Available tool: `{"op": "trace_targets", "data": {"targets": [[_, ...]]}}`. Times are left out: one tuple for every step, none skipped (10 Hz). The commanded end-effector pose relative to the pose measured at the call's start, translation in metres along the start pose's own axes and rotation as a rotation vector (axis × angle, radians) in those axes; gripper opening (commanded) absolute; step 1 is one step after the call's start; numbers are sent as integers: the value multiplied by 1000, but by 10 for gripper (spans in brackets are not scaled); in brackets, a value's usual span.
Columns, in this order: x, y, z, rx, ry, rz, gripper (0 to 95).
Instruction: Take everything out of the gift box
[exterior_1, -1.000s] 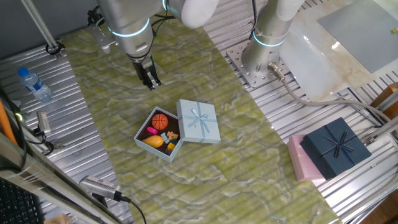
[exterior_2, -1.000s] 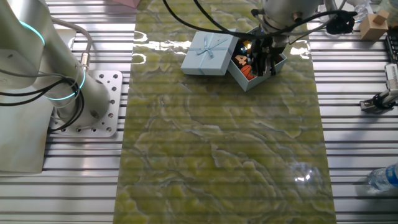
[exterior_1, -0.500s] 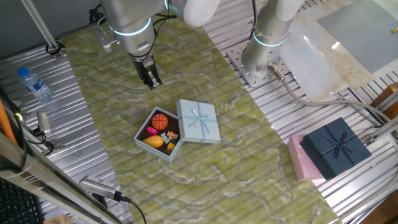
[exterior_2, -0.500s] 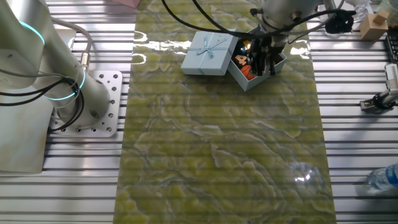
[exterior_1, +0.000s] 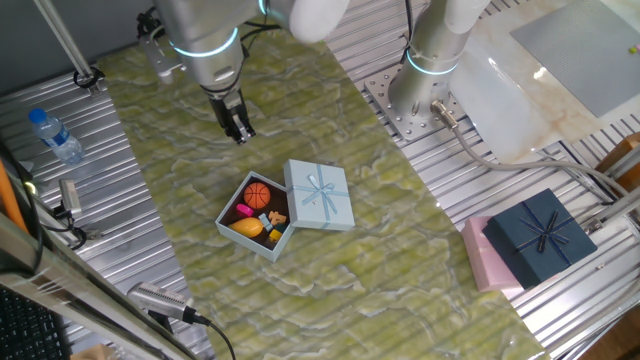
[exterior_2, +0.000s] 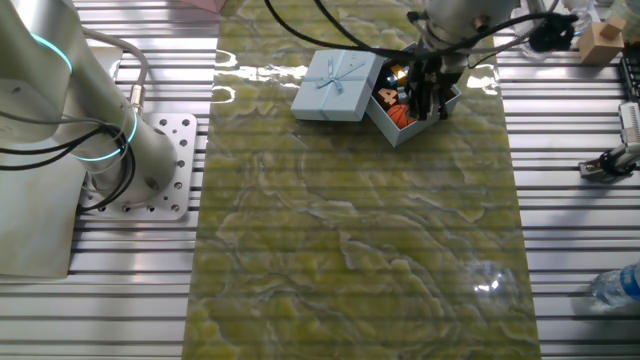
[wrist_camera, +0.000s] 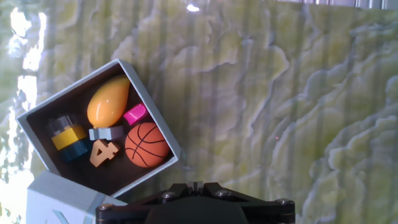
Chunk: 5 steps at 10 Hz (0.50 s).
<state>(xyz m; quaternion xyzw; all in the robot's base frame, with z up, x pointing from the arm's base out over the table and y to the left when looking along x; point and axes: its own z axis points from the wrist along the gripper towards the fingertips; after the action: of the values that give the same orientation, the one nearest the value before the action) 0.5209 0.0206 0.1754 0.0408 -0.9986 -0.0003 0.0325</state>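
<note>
Comparing frames, we see the end effector (exterior_1: 238, 131), fingers apparently together and empty, drifted slightly from the open gift box (exterior_1: 256, 217) at the desk's centre; its toys (wrist_camera: 147, 144) remain untouched inside.

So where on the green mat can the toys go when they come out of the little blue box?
Bare mat stretches below the gift box and its lid, toward the pink box. More lies bare between the claw and the arm's base plate. It is crowded only where the box and lid sit touching.
</note>
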Motion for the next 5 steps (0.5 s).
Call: {"op": "trace_targets", "data": {"targets": [[0, 0, -1, 1, 1, 5, 0], [-1, 1, -1, 0, 1, 5, 0], [-5, 3, -2, -1, 0, 4, 0], [-9, 6, -1, -2, -3, 4, 0], [-16, 13, 1, -2, -6, 14, 0]]}}
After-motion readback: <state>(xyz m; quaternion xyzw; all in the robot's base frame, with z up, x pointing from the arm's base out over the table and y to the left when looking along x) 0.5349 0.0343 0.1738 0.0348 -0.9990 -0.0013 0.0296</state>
